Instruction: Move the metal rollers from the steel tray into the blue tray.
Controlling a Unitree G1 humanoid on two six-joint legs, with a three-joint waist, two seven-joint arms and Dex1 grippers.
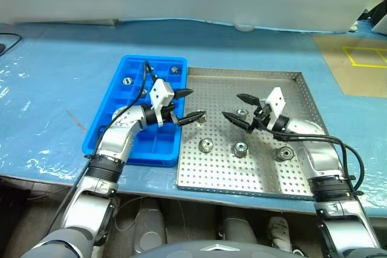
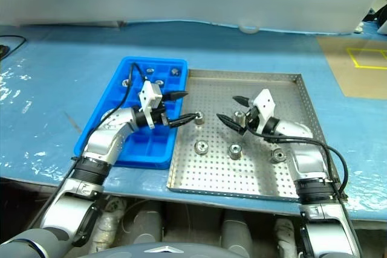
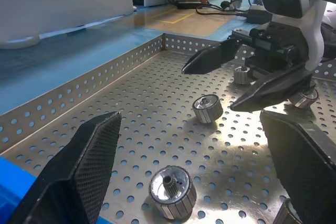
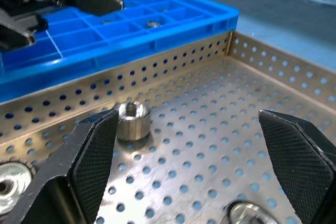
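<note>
The perforated steel tray (image 1: 272,89) holds several metal rollers: one (image 2: 198,116) near its left edge, one (image 1: 242,113) further back, and three in a front row (image 1: 206,145), (image 1: 240,148), (image 1: 284,153). My left gripper (image 1: 192,106) reaches from over the blue tray (image 1: 136,61) across the steel tray's left rim. It is open and empty, and the left-edge roller (image 3: 172,191) lies just below its fingers. My right gripper (image 1: 232,106) faces it from the right, also open and empty, close to the back roller (image 3: 207,108).
The blue tray lies against the steel tray's left side and has rollers in its far compartments (image 1: 127,80), (image 1: 174,69). Both trays rest on a blue-covered table (image 1: 54,89). A cable (image 1: 347,149) loops beside my right forearm.
</note>
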